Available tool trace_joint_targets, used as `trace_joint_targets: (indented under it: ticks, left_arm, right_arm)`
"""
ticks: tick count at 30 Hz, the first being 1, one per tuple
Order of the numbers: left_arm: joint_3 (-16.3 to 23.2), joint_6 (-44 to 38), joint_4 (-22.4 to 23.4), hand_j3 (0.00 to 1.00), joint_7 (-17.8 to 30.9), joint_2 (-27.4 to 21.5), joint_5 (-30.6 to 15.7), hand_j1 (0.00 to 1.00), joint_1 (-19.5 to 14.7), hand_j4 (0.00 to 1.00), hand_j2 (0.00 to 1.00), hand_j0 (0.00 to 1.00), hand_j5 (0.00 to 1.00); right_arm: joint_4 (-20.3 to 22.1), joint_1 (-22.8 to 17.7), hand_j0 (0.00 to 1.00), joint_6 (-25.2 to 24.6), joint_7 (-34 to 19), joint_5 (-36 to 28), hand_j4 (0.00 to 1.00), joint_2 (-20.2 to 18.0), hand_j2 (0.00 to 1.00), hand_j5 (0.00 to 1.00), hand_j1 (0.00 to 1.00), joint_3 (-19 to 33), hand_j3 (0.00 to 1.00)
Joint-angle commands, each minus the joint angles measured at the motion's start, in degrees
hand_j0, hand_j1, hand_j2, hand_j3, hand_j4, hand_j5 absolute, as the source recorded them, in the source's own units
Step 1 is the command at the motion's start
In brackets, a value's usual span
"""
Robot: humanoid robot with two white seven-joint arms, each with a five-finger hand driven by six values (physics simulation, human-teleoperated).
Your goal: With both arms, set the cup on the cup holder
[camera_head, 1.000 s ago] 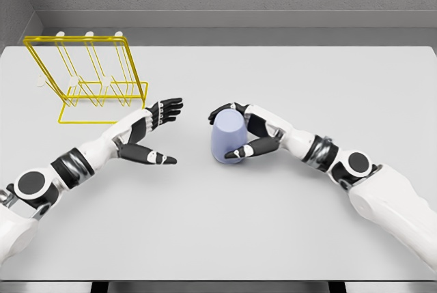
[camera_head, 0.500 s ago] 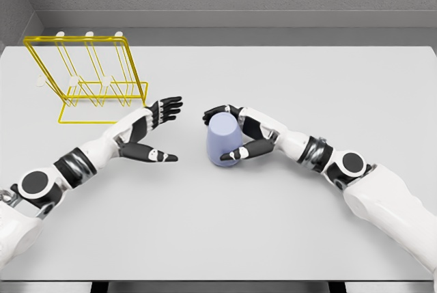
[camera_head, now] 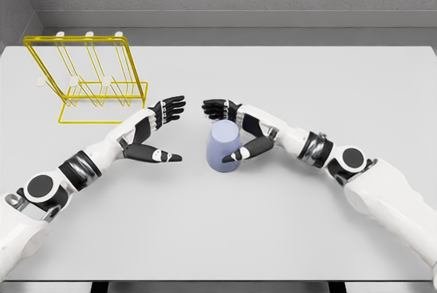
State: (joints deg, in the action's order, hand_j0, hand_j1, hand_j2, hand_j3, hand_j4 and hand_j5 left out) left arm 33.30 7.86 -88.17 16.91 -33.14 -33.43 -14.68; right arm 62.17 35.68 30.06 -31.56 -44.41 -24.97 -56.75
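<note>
Mid-table, our right hand (camera_head: pixel 232 129) cradles the cup (camera_head: pixel 224 147), thumb low, fingers straight behind it; cup upside down, standing on the table. Our left hand (camera_head: pixel 156 132) waits just left, spread, holding nothing. Cup holder (camera_head: pixel 85 78) sits far left.

Two white-shelled arms, black-and-silver banded wrist joints, round dark elbow discs; left hand (camera_head: pixel 153 132) and right hand (camera_head: pixel 239 132) black-fingered, white-knuckled.
</note>
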Motion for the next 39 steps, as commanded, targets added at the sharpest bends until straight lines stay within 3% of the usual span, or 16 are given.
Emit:
trace_joint_targets:
  ticks: [1,5,8,17,24,25,28,32,39]
  left_arm:
    - [0.01,0.05,0.45,1.0,-0.13,0.18,-0.23,1.0,0.09,1.0,1.0,1.0,1.0]
    - [0.54,2.78,0.37,1.0,0.05,0.88,4.95,1.0,0.62,1.0,1.0,1.0,1.0]
    - [0.18,5.94,0.45,1.0,0.05,2.11,5.22,1.0,0.79,1.0,1.0,1.0,1.0]
    - [0.1,6.12,0.37,1.0,0.23,2.11,5.22,1.0,0.88,1.0,1.0,1.0,1.0]
    - [0.71,8.14,1.51,1.0,0.4,7.21,5.48,1.0,1.85,1.0,1.0,1.0,1.0]
    - [0.71,8.14,1.86,1.0,0.4,8.26,7.67,1.0,1.85,1.0,1.0,1.0,1.0]
    - [0.1,8.23,3.09,1.0,0.31,9.67,8.2,1.0,1.67,1.0,1.0,1.0,1.0]
    - [0.01,8.14,4.76,1.0,0.31,11.08,8.12,1.0,1.32,1.0,1.0,1.0,1.0]
    - [0.71,8.14,5.38,1.0,0.4,12.66,8.29,1.0,1.41,1.0,1.0,1.0,1.0]
  right_arm:
    - [0.05,0.0,1.0,0.0,0.01,0.03,1.0,-1.22,1.0,1.0,1.0,0.14,1.0]
    - [0.23,1.23,1.0,0.0,-0.08,0.2,1.0,-4.91,1.0,1.0,1.0,-0.03,1.0]
    - [0.58,1.32,1.0,0.09,-0.08,2.31,1.0,-7.64,1.0,1.0,1.0,-0.12,1.0]
    - [0.76,1.76,1.0,0.27,-0.08,3.1,1.0,-8.34,1.0,1.0,1.0,-0.56,1.0]
    - [1.55,4.13,1.0,0.88,2.91,3.02,1.0,-14.67,1.0,1.0,1.0,-0.56,1.0]
    - [1.37,5.53,1.0,0.88,2.91,3.02,1.0,-15.9,1.0,1.0,1.0,-0.47,1.0]
    - [1.28,7.21,1.0,0.88,2.91,3.02,1.0,-19.5,1.0,1.0,1.0,-0.47,1.0]
    - [1.64,9.58,1.0,4.94,2.56,3.02,1.0,-21.96,1.0,1.0,1.0,-1.61,1.0]
    - [1.9,10.55,1.0,4.94,2.73,3.1,1.0,-23.28,1.0,1.0,1.0,-3.37,1.0]
